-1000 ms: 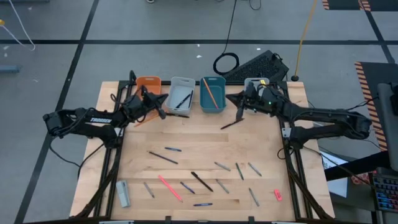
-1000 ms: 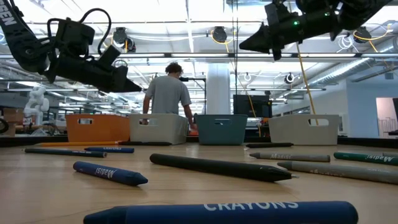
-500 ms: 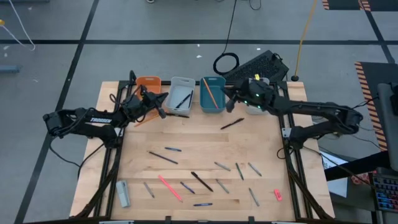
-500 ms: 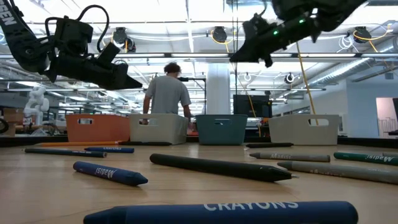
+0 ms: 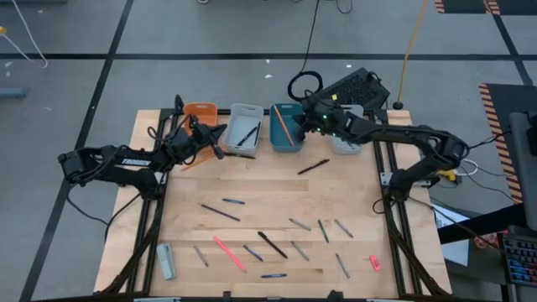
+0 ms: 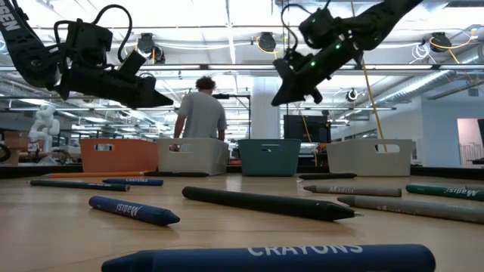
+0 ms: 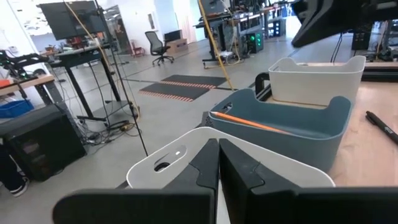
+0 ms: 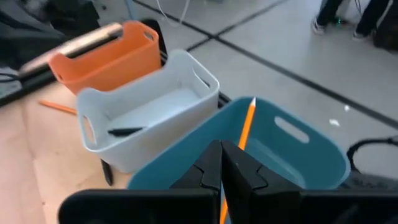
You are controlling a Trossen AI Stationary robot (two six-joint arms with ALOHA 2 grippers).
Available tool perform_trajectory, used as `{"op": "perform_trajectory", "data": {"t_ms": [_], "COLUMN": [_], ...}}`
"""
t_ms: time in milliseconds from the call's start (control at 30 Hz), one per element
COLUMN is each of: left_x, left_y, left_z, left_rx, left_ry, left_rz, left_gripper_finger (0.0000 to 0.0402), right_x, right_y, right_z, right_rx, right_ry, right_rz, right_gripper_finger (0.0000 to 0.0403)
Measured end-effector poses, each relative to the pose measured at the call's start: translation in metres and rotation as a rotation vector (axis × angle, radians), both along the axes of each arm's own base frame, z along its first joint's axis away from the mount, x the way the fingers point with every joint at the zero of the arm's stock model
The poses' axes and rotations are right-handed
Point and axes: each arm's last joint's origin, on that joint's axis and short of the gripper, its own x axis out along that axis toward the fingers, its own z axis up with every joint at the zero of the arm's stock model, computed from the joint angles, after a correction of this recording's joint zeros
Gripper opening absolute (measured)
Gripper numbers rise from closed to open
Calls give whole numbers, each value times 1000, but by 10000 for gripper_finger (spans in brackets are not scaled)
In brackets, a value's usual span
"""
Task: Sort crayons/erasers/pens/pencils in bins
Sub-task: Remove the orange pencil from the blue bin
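Note:
Four bins stand in a row at the far edge: orange (image 5: 200, 113), grey-white (image 5: 244, 127) with a black pen inside, teal (image 5: 287, 127) holding an orange pencil (image 8: 246, 122), and a second grey-white one (image 5: 347, 138) partly under my right arm. My right gripper (image 5: 307, 124) hangs shut and holding nothing above the teal bin's right rim. My left gripper (image 5: 220, 144), also shut and holding nothing, hovers beside the first grey-white bin's near left corner. Crayons, pens and pencils lie across the table's near half. A pink-red eraser (image 5: 374, 262) lies near right.
A black pen (image 5: 313, 167) lies on the wood near the teal bin. An orange pencil (image 8: 56, 106) lies on the table by the orange bin. A grey block (image 5: 165, 260) sits at the near left corner. A person (image 6: 201, 113) stands beyond the table.
My right gripper has swung from above the black pen toward the far edge and leftward, ending over the teal bin. The black pen has stayed where it lay on the table.

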Motion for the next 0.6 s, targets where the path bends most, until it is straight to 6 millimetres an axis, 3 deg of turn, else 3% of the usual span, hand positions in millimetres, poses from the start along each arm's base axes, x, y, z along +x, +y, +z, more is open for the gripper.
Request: {"op": "perform_trajectory", "data": {"t_ms": [333, 600], "left_x": [0, 0], "left_y": [-1, -1], "left_z": [0, 0], "left_rx": [1, 2], "left_ry": [1, 3], "left_rz": [-25, -25], "left_gripper_finger": [17, 17], "right_x": [27, 29], "right_y": [-22, -40], "right_z": [-18, -43], "right_rx": [65, 146], "right_ry": [100, 133], "right_rz": [-19, -87], "right_gripper_finger": [8, 76]}}
